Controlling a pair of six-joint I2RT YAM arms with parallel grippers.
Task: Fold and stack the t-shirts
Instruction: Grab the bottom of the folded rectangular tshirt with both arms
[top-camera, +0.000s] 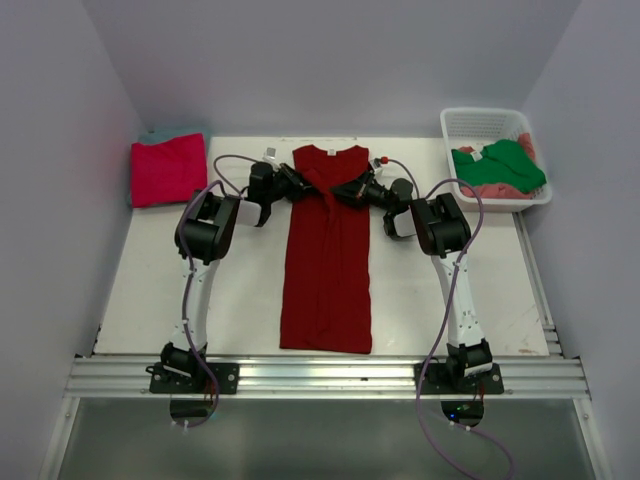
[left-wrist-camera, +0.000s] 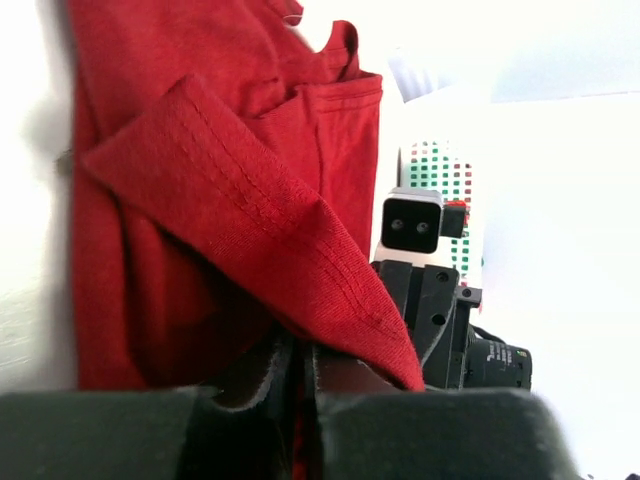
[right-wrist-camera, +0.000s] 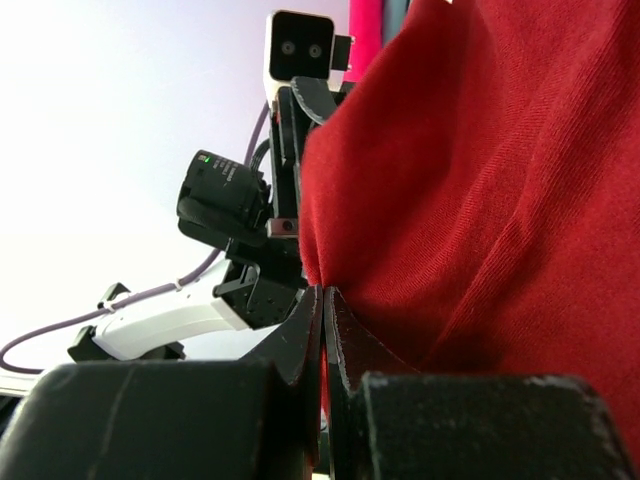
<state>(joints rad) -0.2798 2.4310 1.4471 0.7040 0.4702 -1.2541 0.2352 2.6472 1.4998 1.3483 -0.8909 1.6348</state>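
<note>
Pinched the dark red t-shirt (top-camera: 326, 270) from both sides near its collar end.

Lay as a narrow strip down the middle of the table (top-camera: 200, 290), long axis running from the near edge to the far edge, collar at the far end. Gripped with the left jaws, nearly shut, a folded-in sleeve corner from the left; gripped with the right jaws, fully shut, red cloth from the right. Met almost tip to tip over the strip's midline, neither arm nearer. Judged the coming fold to run along that axis, far end toward near hem. Held in the white basket (top-camera: 495, 125) at far right: a green t-shirt (top-camera: 505, 165) over a salmon-pink t-shirt (top-camera: 527, 143). Stacked at far left: a magenta-pink t-shirt (top-camera: 168, 170) on a teal t-shirt (top-camera: 175, 133).
</note>
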